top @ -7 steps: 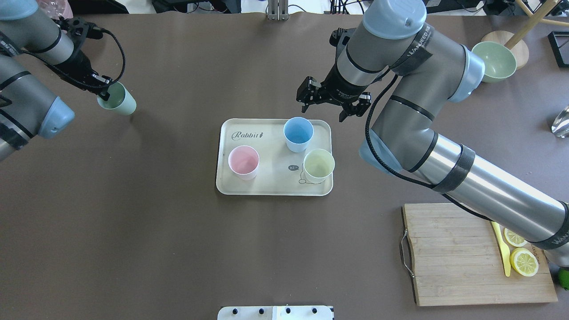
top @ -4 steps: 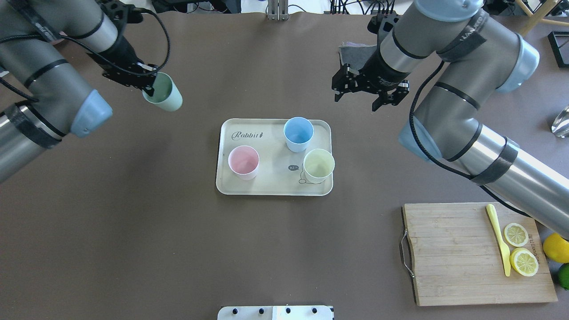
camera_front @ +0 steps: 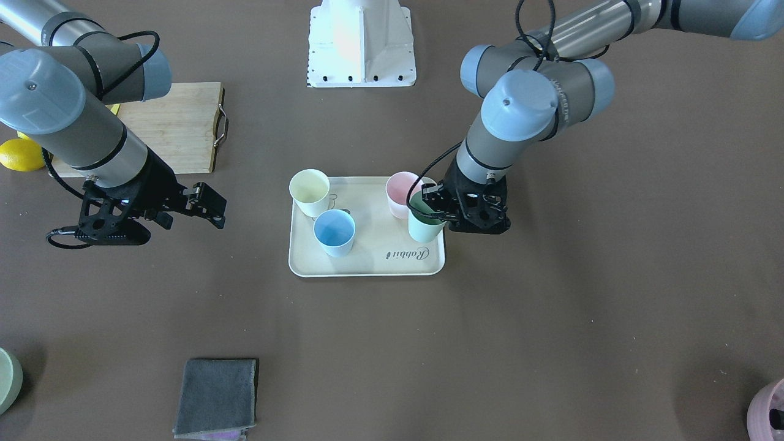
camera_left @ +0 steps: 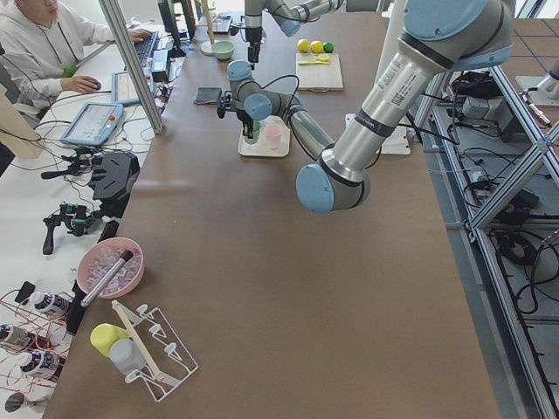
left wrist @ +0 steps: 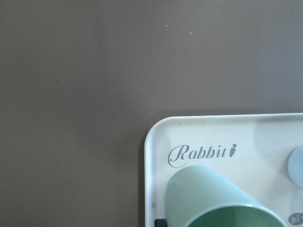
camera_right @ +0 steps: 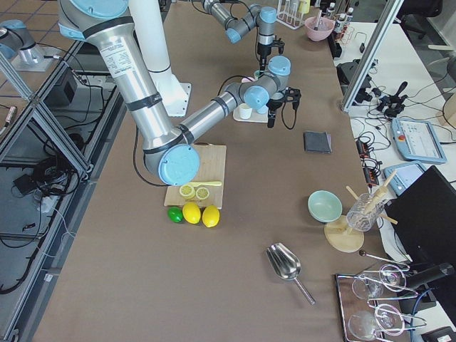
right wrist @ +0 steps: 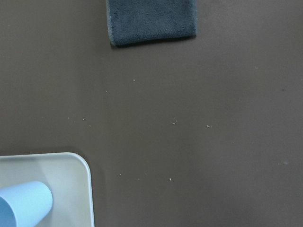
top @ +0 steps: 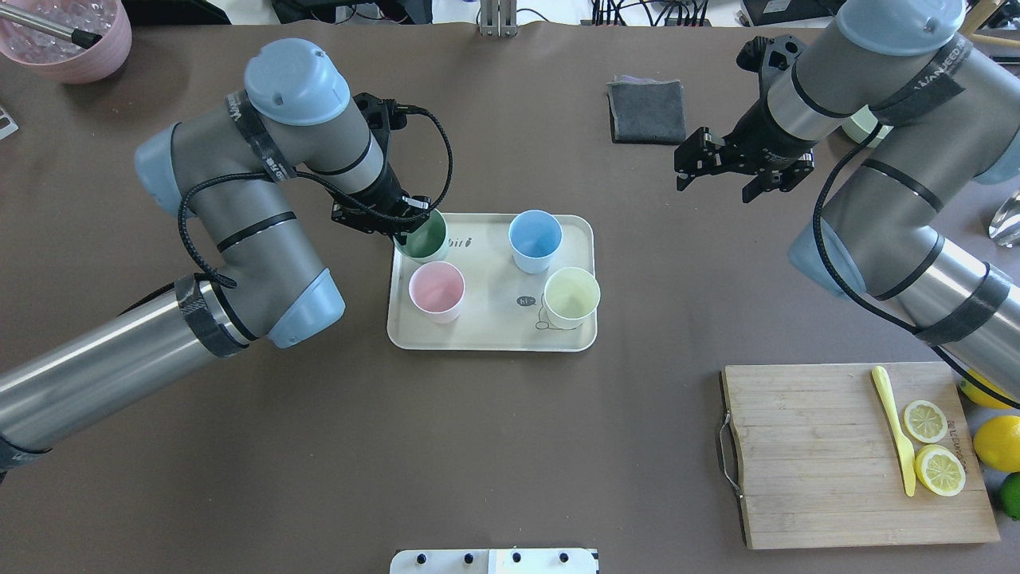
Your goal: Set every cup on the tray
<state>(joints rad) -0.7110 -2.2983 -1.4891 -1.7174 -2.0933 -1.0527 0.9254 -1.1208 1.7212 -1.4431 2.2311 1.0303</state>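
Note:
The cream tray (top: 490,339) lies mid-table, also in the front-facing view (camera_front: 367,260). On it stand the pink cup (top: 436,291), the light blue cup (top: 535,239) and the pale yellow cup (top: 571,296). My left gripper (top: 408,229) is shut on the rim of the mint green cup (top: 424,239) and holds it at the tray's far-left corner by the "Rabbit" script (left wrist: 201,153). I cannot tell whether its base touches the tray. My right gripper (top: 715,185) is open and empty, off the tray's far-right side.
A grey cloth (top: 647,110) lies beyond the tray near my right gripper. A wooden cutting board (top: 813,454) with lemon slices and a yellow knife sits front right. A mauve-pink pot (top: 72,44) stands at the far-left corner. A pale-green bowl (camera_front: 6,380) is far right.
My left arm has carried the green cup from the table's far left to the tray's far-left corner. My right arm has drawn back from the tray, up and to the right.

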